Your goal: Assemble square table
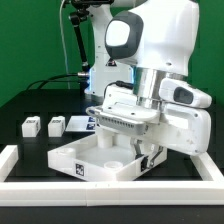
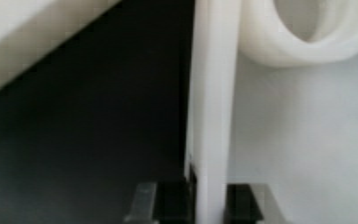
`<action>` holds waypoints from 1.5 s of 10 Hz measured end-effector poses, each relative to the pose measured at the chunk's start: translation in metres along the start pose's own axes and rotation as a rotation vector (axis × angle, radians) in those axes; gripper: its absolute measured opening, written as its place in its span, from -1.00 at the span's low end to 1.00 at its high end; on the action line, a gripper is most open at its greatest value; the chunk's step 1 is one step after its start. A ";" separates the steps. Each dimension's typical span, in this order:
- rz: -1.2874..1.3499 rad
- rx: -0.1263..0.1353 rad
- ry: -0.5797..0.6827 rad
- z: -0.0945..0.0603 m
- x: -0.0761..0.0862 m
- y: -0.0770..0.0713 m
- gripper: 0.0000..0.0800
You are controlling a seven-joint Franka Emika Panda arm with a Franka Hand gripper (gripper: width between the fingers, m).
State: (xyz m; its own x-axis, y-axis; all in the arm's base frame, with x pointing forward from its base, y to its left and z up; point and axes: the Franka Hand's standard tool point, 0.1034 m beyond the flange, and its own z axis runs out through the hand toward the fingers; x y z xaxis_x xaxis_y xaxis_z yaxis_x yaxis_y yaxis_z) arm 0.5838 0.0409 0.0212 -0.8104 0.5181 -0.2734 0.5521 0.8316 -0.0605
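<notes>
Two small white leg blocks (image 1: 30,127) (image 1: 54,125) stand side by side on the black table (image 1: 30,105) at the exterior view's left, close to each other and well apart from the arm. Just to their right lies the marker board (image 1: 78,122), flat, its far end hidden behind the robot's hand.

Further right, in the middle, the square tabletop (image 1: 88,155) lies flat with its raised rim up – a black-and-white tag shows on its near edge, and round sockets can be seen inside. It sits just behind the long white border rail (image 1: 120,190) that runs along the front.

Over the tabletop's right side the gripper (image 1: 143,152) is down at the rim. From the exterior view the fingertips are hard to make out. The wrist view settles it – the thin white rim wall (image 2: 208,110) runs straight between the two dark fingers (image 2: 153,203), and both press against it, one on each face. A round socket ring (image 2: 318,45) lies just beside that wall.
</notes>
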 end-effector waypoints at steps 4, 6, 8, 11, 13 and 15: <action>-0.234 -0.022 0.014 -0.005 0.026 0.027 -0.83; -0.426 -0.035 0.027 -0.012 0.036 0.038 -0.83; -0.509 -0.023 0.022 -0.007 0.034 0.030 -0.83; -0.504 -0.020 0.019 -0.006 0.033 0.028 -0.83; -0.574 0.008 0.035 -0.008 0.036 0.034 -0.83; -0.605 0.025 0.055 -0.012 0.046 0.052 -0.83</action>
State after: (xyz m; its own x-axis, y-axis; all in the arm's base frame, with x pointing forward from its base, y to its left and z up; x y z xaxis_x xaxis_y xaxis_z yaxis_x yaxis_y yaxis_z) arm 0.5725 0.1106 0.0172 -0.9904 -0.0350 -0.1337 -0.0059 0.9772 -0.2121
